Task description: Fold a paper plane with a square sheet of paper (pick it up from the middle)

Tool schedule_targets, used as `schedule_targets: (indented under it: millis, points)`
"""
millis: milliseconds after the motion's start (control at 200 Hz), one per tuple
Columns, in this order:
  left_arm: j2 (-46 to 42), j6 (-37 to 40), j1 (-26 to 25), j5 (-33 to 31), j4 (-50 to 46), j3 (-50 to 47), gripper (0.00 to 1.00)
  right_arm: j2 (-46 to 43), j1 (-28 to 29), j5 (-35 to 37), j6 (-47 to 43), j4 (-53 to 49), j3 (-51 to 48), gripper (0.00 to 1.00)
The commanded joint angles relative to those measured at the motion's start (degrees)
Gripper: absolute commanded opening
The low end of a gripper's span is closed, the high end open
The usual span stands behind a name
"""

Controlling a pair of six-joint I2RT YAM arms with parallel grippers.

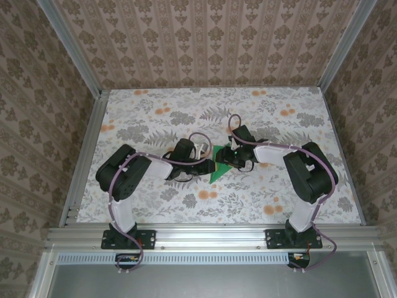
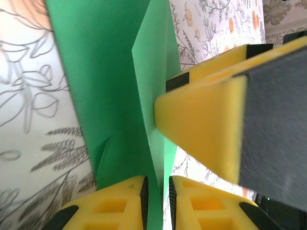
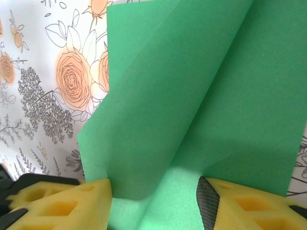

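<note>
Left wrist: your left gripper [image 2: 157, 189] sits at the bottom edge, jaws pinched on an upright flap of the green sheet [image 2: 105, 72]. A right finger [image 2: 201, 129] touches the fold. Right wrist: your right gripper [image 3: 153, 203] has jaws apart, sheet curling up between them, its edges cropped. Top: both arms elbow-up, wrists meeting mid-table [image 1: 155, 124]; you see little of the sheet beneath them.

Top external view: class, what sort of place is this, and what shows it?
Probably a robot test cell: patterned walls box in a floral table, aluminium framing rims it, and a left arm and right arm are bolted at its near edge, handling green paper.
</note>
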Motion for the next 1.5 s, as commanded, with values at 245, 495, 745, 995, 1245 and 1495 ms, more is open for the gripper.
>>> schedule_targets:
  millis: [245, 495, 745, 995, 1245, 1495]
  points:
    - [-9.5, 0.6, 1.0, -2.6, -3.8, -4.2, 0.27, 4.6, 1.7, 8.2, 0.7, -11.1, 3.0, 0.56]
    - [-7.4, -0.4, -0.6, -1.3, 0.5, -3.7, 0.23, 6.6, 2.0, 11.5, 5.0, -15.9, 5.5, 0.57]
    - [-4.1, -0.3, -1.7, -0.9, 1.0, -1.7, 0.17, 7.7, 2.4, 11.7, 5.2, -17.6, 6.7, 0.59]
    - [-2.3, -0.4, -1.7, -1.4, 1.3, -0.5, 0.14, 9.1, 2.6, 12.3, 4.9, -19.0, 7.4, 0.59]
    - [-2.3, 1.3, -1.8, -3.7, -2.8, -0.3, 0.11, 9.8, 2.7, 13.2, 5.1, -20.2, 8.0, 0.59]
    - [-1.8, 1.8, -1.8, -4.7, -4.3, -0.2, 0.10, 10.5, 2.7, 13.5, 5.2, -20.8, 8.2, 0.59]
